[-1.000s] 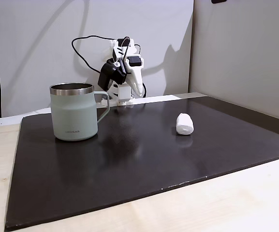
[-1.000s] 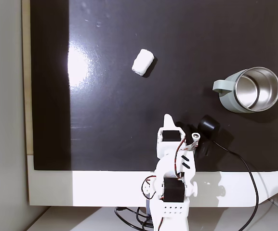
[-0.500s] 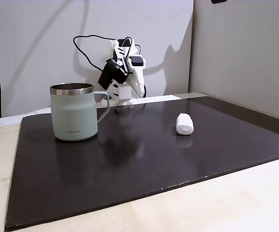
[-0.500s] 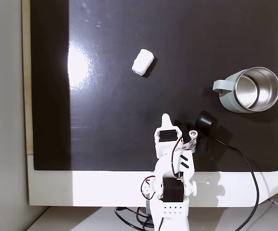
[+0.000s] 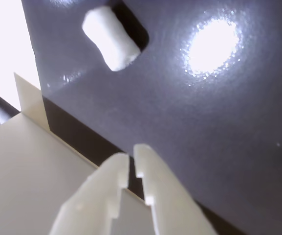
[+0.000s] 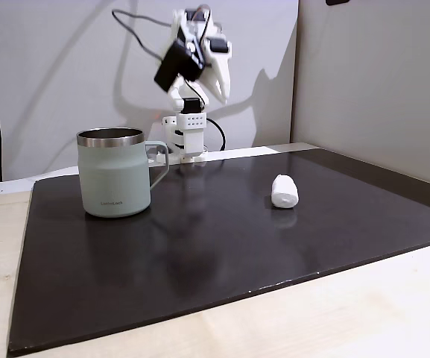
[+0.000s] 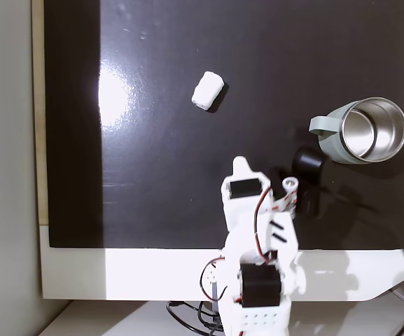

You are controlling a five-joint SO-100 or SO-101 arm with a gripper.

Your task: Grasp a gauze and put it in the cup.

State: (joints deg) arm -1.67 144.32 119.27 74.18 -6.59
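i hold the gripper (image 5: 131,157) high with jaws nearly together and empty; the gauze (image 5: 111,37) lies well ahead, ready for approach.

The arm has lifted, carrying the end effector (image 6: 222,93) higher above the table's rear edge.

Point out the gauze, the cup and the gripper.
gauze (image 7: 207,90): fixed view from above, middle of the roll.
cup (image 6: 115,179): fixed side view, green wall.
gripper (image 5: 132,157): wrist view, between the tips of the jaws.
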